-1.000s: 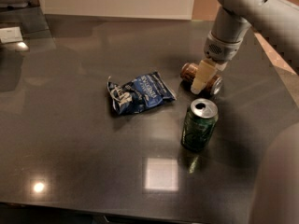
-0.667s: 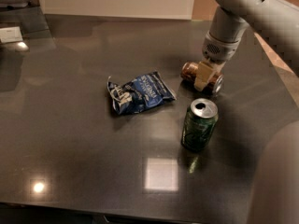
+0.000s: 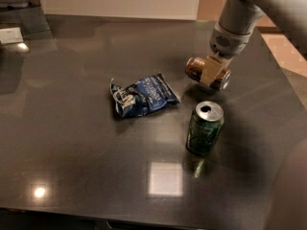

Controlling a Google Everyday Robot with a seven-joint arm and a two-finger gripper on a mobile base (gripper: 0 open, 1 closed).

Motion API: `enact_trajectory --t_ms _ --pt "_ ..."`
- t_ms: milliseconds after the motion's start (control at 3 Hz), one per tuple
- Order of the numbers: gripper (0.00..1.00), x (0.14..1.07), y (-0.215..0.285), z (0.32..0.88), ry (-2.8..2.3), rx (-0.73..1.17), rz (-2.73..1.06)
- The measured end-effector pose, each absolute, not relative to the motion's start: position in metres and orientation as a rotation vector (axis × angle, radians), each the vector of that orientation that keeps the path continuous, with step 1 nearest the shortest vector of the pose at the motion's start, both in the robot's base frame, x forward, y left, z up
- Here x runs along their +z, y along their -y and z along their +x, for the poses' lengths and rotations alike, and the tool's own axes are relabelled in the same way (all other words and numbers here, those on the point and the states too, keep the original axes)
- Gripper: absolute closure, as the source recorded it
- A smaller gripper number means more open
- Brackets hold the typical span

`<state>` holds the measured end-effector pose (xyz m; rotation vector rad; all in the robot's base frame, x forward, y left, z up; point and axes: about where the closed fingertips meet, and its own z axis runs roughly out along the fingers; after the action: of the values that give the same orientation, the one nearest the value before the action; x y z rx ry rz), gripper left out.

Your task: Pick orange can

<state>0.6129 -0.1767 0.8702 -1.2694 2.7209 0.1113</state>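
The orange can (image 3: pixel 195 69) lies on its side, coppery brown with silver ends, right of centre toward the back of the dark table (image 3: pixel 86 143). My gripper (image 3: pixel 211 73) comes down from the upper right and is shut on the can's middle, its cream finger (image 3: pixel 209 72) across the can's side. The can appears lifted slightly off the table surface.
A green can (image 3: pixel 204 128) with a silver top stands upright just in front of the held can. A crumpled blue chip bag (image 3: pixel 142 95) lies left of it. The table's right edge runs close behind my arm. A white object (image 3: pixel 10 35) sits at the far left.
The gripper and the orange can have risen slightly from the table together; the green can and the chip bag have not moved.
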Motion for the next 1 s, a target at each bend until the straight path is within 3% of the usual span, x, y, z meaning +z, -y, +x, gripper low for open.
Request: enact_trajectory --t_ms 333,1000 --pt "1.00 0.898 0.170 0.603 -2.671 0.110 -1.322" --pt "1.00 0.963 0.148 0.594 -2.510 0.078 -1.449"
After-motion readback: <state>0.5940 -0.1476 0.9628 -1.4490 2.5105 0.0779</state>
